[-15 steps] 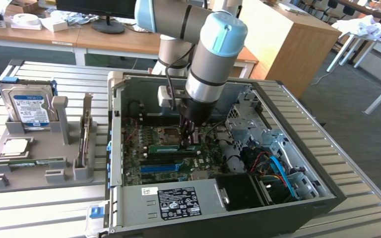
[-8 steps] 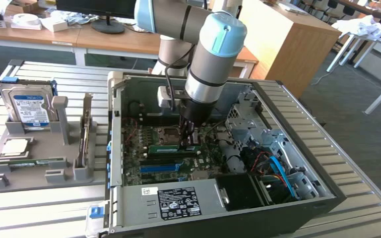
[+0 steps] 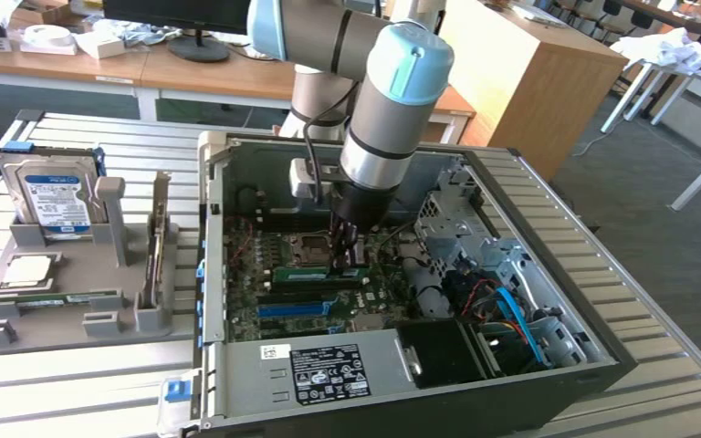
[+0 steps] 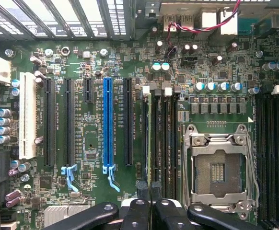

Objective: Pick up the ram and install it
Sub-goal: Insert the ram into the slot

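The ram (image 3: 308, 271) is a narrow green stick standing on edge in a memory slot of the motherboard, beside the empty processor socket (image 3: 308, 246). In the wrist view the ram (image 4: 149, 143) shows edge-on as a thin line running along the slot nearest the expansion slots. My gripper (image 3: 348, 263) reaches straight down into the open computer case partway along the stick. Its black fingertips (image 4: 142, 188) are drawn together on the stick, and my gripper (image 4: 149, 189) is shut on it. The stick's lower edge is hidden in the slot.
The open case (image 3: 326, 370) has walls all round, a drive cage and blue cables (image 3: 509, 310) at the exterior view's right. A grey parts tray (image 3: 70, 319) outside holds a hard drive (image 3: 56, 196), a silver processor chip (image 3: 28, 271) and another green strip (image 3: 58, 299). Blue expansion slot (image 4: 108, 124) lies nearby.
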### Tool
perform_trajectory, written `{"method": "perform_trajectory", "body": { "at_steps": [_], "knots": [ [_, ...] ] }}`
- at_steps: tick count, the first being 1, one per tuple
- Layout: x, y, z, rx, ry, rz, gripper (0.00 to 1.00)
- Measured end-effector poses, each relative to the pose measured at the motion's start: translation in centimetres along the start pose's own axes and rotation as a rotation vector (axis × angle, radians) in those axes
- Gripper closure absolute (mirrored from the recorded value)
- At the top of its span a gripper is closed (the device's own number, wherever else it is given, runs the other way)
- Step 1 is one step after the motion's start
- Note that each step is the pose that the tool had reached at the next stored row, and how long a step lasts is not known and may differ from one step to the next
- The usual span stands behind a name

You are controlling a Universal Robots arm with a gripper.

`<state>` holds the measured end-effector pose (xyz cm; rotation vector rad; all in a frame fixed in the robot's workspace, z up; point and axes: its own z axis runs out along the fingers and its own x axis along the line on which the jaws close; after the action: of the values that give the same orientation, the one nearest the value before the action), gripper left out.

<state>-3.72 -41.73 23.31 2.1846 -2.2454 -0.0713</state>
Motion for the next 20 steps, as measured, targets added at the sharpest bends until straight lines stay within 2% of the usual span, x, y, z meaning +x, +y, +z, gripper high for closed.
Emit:
{"method": "perform_trajectory", "body": {
  "at_steps": [20],
  "knots": [
    [-0.05, -0.01, 0.22, 0.0000, 0.0000, 0.000, 0.88]
  ]
}}
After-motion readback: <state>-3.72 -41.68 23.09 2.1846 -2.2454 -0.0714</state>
